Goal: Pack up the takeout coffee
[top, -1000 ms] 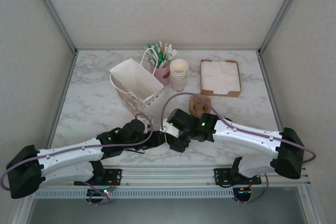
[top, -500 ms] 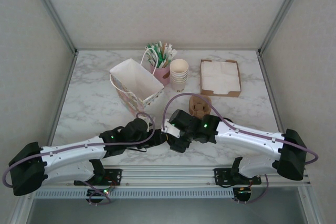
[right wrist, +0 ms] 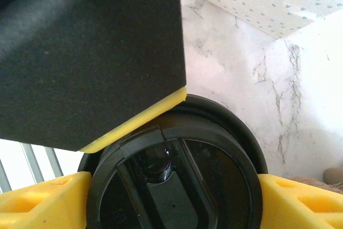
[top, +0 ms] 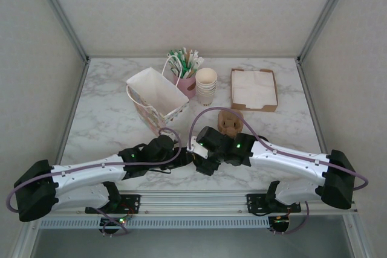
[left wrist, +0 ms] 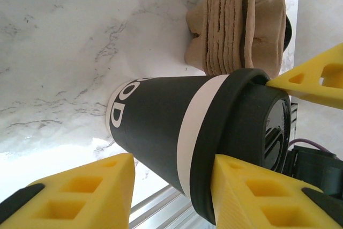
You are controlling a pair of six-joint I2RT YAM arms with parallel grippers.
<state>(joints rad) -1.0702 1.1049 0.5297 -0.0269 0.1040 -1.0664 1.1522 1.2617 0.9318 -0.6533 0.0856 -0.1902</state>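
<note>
My left gripper point(left wrist: 171, 159) is partly open against the takeout coffee point(left wrist: 161, 116), with the right gripper point(right wrist: 174, 178) pinching its lid point(right wrist: 177, 197), at the six o'clock edge of the grey-veined marble table point(top: 103, 125). Plain pale walls point(top: 193, 4) and metal corner posts point(top: 60, 13) box the table in.

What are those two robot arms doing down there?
The left gripper is partly open against a cup near the front of the table. The right gripper grips the black lid on top of the cup. The open bag stands behind them, and the cup isn't in it yet.
</note>
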